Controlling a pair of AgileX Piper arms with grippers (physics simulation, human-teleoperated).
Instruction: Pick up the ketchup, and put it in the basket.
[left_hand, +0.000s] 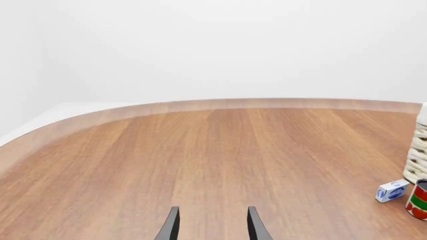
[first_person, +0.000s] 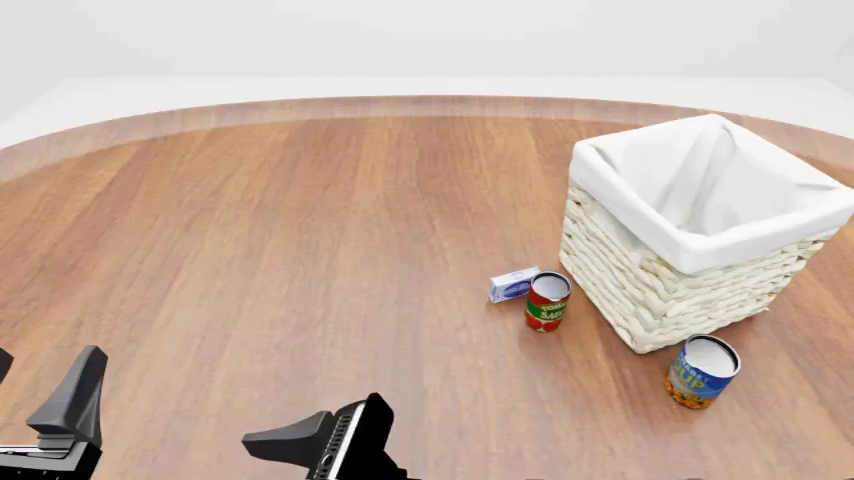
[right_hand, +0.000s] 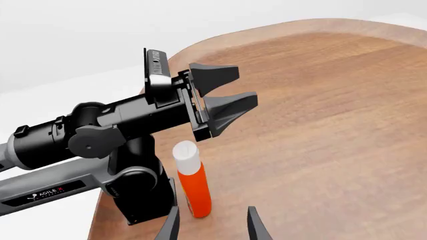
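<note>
right wrist view is the only one that catches the ketchup (right_hand: 193, 180): standing upright, cap up, on the bench (right_hand: 347, 125) just ahead of the right gripper (right_hand: 213, 224), slightly off its centreline, fingers spread with nothing held. right arm looks nearer. left gripper (right_hand: 223, 100) hangs open above it, also empty. front view shows the basket (first_person: 667, 290) far right, but no ketchup.
</note>
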